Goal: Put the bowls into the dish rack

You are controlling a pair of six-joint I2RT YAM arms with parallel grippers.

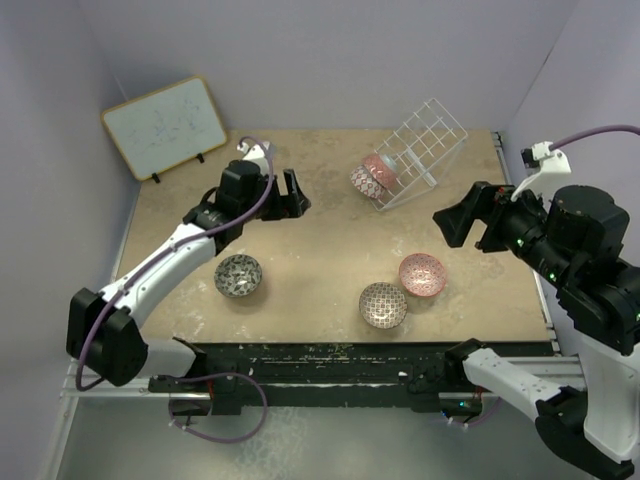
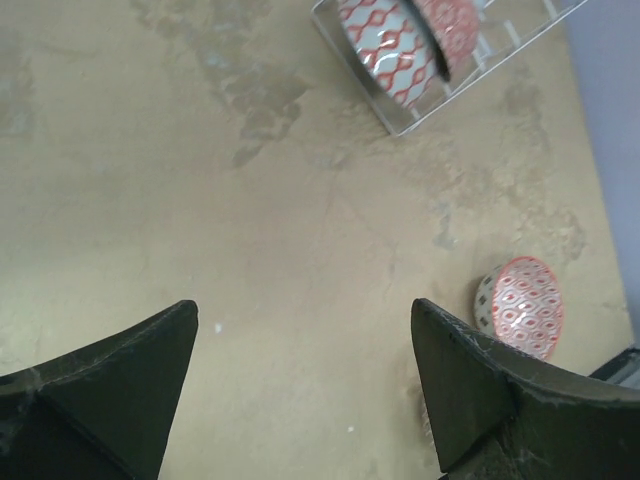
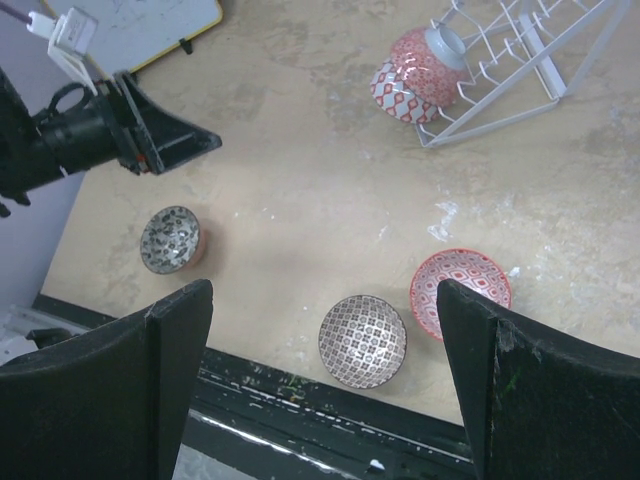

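Note:
The white wire dish rack (image 1: 425, 148) lies tilted at the back right, with two red-patterned bowls (image 1: 372, 175) on edge at its near-left end. In the left wrist view the same two bowls (image 2: 395, 45) sit in the rack's corner (image 2: 500, 50). Three bowls rest upright on the table: a grey one (image 1: 238, 275), a lattice-patterned one (image 1: 383, 304) and a pink one (image 1: 422, 273). My left gripper (image 1: 288, 200) hovers open and empty left of the rack (image 3: 520, 50). My right gripper (image 1: 462, 222) hangs open and empty above the pink bowl (image 3: 460, 285) and the lattice bowl (image 3: 362, 340).
A wood-framed whiteboard (image 1: 165, 125) leans at the back left. The black front rail (image 1: 340, 360) runs just below the lattice bowl. Purple walls close in both sides. The grey bowl (image 3: 170, 240) sits beside the left arm's forearm.

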